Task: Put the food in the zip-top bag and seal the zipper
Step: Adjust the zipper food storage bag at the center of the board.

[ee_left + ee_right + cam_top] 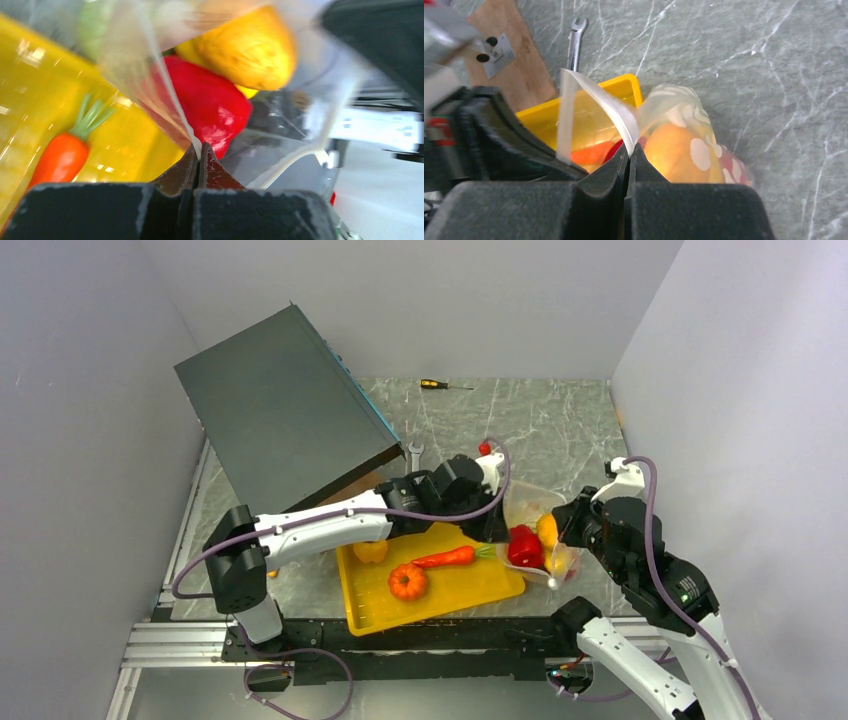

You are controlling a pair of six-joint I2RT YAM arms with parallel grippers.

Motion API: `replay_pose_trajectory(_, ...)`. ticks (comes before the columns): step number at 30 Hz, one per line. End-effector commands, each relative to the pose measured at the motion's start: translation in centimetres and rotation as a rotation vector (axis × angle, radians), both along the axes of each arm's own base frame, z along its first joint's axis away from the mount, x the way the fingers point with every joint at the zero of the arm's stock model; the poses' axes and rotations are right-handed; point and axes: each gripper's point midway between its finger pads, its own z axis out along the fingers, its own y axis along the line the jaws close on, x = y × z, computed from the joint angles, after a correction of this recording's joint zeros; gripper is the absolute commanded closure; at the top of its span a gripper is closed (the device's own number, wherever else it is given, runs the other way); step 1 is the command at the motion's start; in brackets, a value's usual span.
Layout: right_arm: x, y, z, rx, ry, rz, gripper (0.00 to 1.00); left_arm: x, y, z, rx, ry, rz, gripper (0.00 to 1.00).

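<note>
Well, the left gripper (199, 155) and right gripper (629, 150) each pinch the edge of the zip-top bag (527, 508), just beside the yellow tray (480, 592). A red pepper (525, 545) looks inside. The carrot (445, 558) and pumpkin (408, 582) wait on the tray; the zipper (566, 115) is open.

White arms (320, 525) with black joints and hands (199, 152), trailing purple cables (178, 580).

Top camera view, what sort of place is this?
Probably a robot test cell: left arm and right arm mounted at a table edge, plain walls boxing it in, toy vegetables on a yellow tray.
</note>
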Motion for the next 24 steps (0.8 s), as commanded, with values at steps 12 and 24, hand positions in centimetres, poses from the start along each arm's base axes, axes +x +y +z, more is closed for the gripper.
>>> replay_pose_trajectory(12, -0.6, -4.8, 4.3, 0.053, -0.166, -0.239, 1.0, -0.4, -4.9, 6.7, -0.219, 0.129, -0.039, 1.0)
replay_pose_trajectory(24, 0.2, -4.7, 5.0, 0.032, -0.164, -0.257, 1.0, -0.6, -5.4, 14.3, -0.307, -0.044, -0.073, 1.0)
